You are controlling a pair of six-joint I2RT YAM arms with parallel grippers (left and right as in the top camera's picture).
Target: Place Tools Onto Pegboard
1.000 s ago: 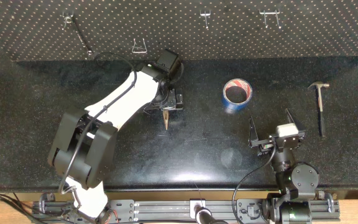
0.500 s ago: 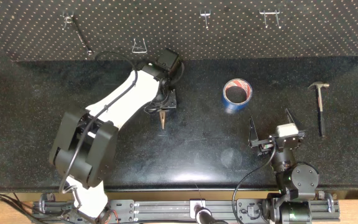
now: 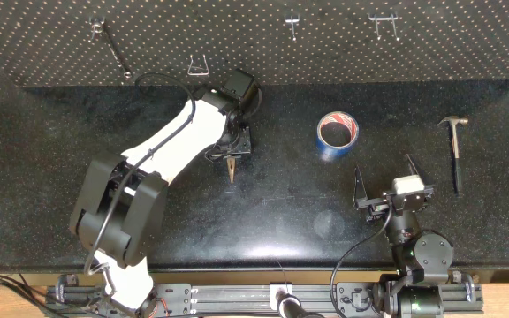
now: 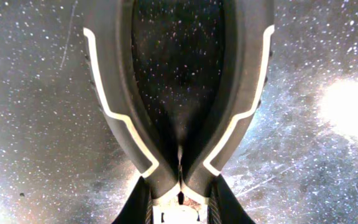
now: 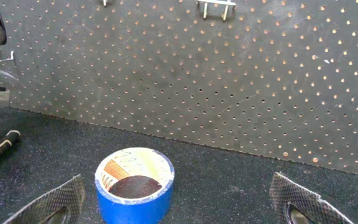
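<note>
My left gripper (image 3: 235,144) is low over the black worktop below the pegboard (image 3: 325,53), shut on a pair of pliers. The pliers' pointed nose (image 3: 231,170) sticks out towards the table's front. In the left wrist view the dark pliers handles (image 4: 120,106) with white stripes converge between my left gripper (image 4: 179,200) fingers. A blue roll of tape (image 3: 337,134) stands at centre right, and a hammer (image 3: 454,150) lies at the far right. My right gripper (image 3: 385,179) stands open near the front, in front of the tape (image 5: 134,185), with nothing between its fingers (image 5: 55,200).
A wrench (image 3: 113,49) hangs at the pegboard's upper left. Empty hooks sit on the pegboard: a wire hook (image 3: 198,64) just above the left gripper, a hook (image 3: 292,25) at centre and a double hook (image 3: 384,25) to the right.
My left gripper has shifted slightly left and towards the pegboard, and the pliers moved with it. The right arm, tape and hammer have not moved.
</note>
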